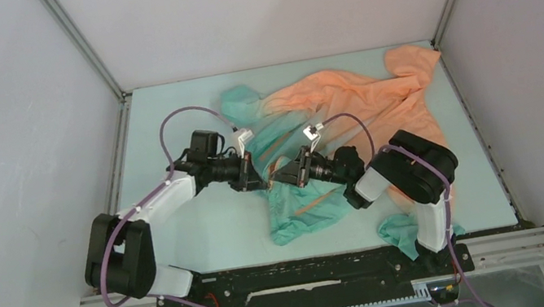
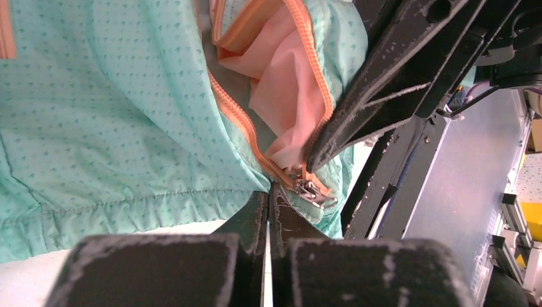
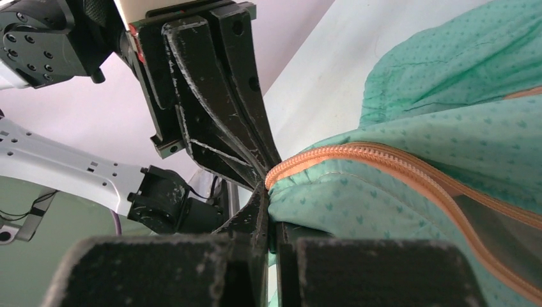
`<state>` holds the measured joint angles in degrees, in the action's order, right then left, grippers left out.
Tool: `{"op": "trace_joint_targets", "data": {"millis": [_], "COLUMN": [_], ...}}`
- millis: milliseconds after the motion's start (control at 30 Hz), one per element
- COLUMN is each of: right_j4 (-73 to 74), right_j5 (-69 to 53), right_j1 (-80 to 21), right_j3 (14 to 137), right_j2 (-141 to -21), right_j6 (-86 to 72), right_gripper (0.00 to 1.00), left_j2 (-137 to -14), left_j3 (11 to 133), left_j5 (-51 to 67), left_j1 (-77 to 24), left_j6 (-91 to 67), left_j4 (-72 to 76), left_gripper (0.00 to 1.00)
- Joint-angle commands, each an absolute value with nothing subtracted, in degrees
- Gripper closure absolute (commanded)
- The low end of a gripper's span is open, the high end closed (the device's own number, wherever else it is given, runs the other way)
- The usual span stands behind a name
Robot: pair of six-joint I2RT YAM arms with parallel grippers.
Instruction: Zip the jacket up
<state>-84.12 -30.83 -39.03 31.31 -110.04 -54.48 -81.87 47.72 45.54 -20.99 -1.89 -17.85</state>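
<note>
Overhead, the jacket [image 1: 343,105] lies crumpled on the pale counter [image 1: 167,137], its orange end toward the far right corner and its teal hem near the arms. The left fingers [image 2: 250,217] are pressed together, pinching the hem beside the metal slider [image 2: 311,190] of the orange zipper [image 2: 233,115]. The right fingers [image 3: 252,220] are clamped tight on teal fabric at the zipper's end.

Bare pale-blue tabletop [image 1: 216,236] lies open at the left and lower left of the top view. The crumpled thin orange-to-teal jacket [image 1: 343,101] covers centre to upper right. At centre, the left gripper [image 1: 259,180] and right gripper [image 1: 280,175], both clamped on it, are nearly tip to tip, with a small gap between them.
</note>
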Motion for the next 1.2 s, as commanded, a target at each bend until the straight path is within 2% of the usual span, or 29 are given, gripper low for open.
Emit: {"op": "trace_joint_targets", "data": {"millis": [0, 67, 133, 233, 333, 500, 667, 800, 967, 1167], "right_j4": [-87.8, -87.9, -87.9, -87.9, -87.8, -87.8, -87.7, -87.8, -87.8, -87.7], "right_j5": [-28.6, -28.5, -28.5, -28.4, -28.2, -28.3, -28.0, -27.6, -27.3, -27.3], "right_j1": [-39.7, -39.7, -39.8, -40.4, -40.8, -41.3, -41.9, -42.3, -43.2, -43.7], "right_j3": [33.7, 33.7, 33.7, 33.7, 33.7, 33.6, 33.3, 32.9, 32.9, 32.7], "right_j2": [-107.6, -108.3, -109.1, -109.4, -110.0, -110.8, -110.5, -110.2, -109.7, -109.2], "right_j6": [-54.3, -54.6, -54.4, -53.2, -52.7, -52.4, -51.5, -51.2, -50.6, -50.1], "right_gripper": [1.0, 1.0, 1.0, 1.0, 1.0, 1.0, 1.0, 1.0, 1.0, 1.0], "left_j2": [-82.0, -81.3, -80.3, -77.5, -74.2, -65.7, -58.4, -46.0, -32.6, -39.3], "left_j3": [47.6, 47.1, 45.6, 41.0, 37.1, 30.9, 23.6, 11.7, 6.2, 6.1], "left_j5": [46.0, 45.7, 47.3, 49.2, 48.6, 42.6, 33.0, 27.9, 18.9, 16.2], "left_j1": [-21.7, -21.1, -18.8, -14.3, -11.5, -10.2, -10.2, -10.6, -12.1, -17.8], "left_j6": [-1.5, -4.5, -10.1, -19.5, -26.5, -39.8, -64.7, -91.5, -109.8, -118.6], "left_j4": [-19.6, -16.9, -12.2, -3.9, 0.5, 4.3, -1.7, 2.9, 2.6, 12.7], "left_gripper": [1.0, 1.0, 0.95, 0.75, 0.6, 0.41, 0.4, 0.4, 0.35, 0.34]}}
